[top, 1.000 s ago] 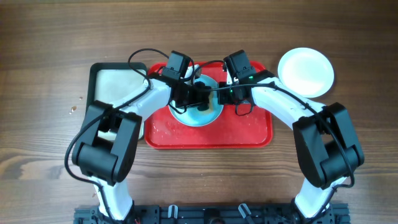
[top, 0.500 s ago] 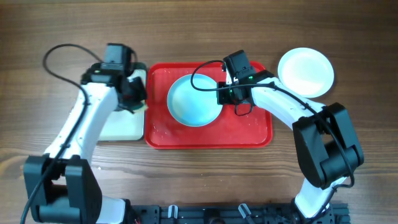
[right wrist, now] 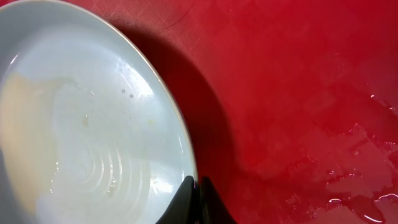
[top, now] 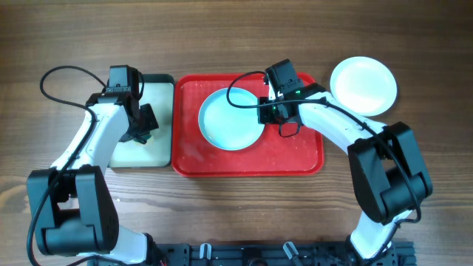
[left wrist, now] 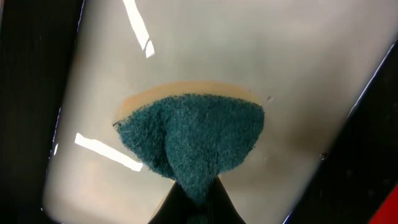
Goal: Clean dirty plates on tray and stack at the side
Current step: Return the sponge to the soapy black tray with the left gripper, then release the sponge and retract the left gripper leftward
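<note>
A pale turquoise plate (top: 229, 118) lies in the red tray (top: 295, 151), left of its middle. My right gripper (top: 264, 111) is shut on the plate's right rim. In the right wrist view the fingertips pinch that rim at the gripper (right wrist: 198, 190), and the plate (right wrist: 81, 124) looks wet with a few specks. A white plate (top: 363, 85) sits on the table right of the tray. My left gripper (top: 142, 125) hangs over the small tray, shut on a green scouring sponge (left wrist: 193, 134) that fans out from the gripper (left wrist: 196, 202).
The small black-rimmed tray (top: 159, 151) with a pale inside (left wrist: 217, 50) stands against the red tray's left side. Water drops and smears lie on the red tray floor (right wrist: 298, 93). Bare wooden table surrounds both trays.
My left arm has swung left from the turquoise plate to above the small tray, carrying the sponge. The right arm and the plate have not moved.
</note>
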Robot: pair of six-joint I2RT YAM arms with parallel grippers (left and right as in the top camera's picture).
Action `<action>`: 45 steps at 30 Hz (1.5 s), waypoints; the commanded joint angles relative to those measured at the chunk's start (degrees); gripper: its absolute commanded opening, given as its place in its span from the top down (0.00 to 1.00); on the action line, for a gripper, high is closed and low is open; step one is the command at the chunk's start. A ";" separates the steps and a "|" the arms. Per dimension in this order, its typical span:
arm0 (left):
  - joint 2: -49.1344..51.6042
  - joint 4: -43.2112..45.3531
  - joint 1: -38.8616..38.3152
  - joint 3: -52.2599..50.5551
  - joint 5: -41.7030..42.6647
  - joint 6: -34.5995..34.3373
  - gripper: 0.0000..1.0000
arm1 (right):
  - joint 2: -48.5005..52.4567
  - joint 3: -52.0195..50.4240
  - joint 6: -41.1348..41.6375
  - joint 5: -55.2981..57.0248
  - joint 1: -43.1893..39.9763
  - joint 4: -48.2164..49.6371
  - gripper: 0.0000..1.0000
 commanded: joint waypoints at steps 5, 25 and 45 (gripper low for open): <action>0.22 1.53 0.22 -0.33 -0.96 -1.18 0.96 | 0.17 -0.17 0.63 -0.66 0.42 0.26 0.96; 0.22 4.37 0.22 -3.45 -0.96 -1.18 0.96 | 0.17 -0.17 0.63 0.83 0.42 0.68 0.96; -5.75 3.45 0.24 0.94 -0.11 -1.18 0.25 | 0.17 -0.17 0.63 0.83 0.42 0.68 0.96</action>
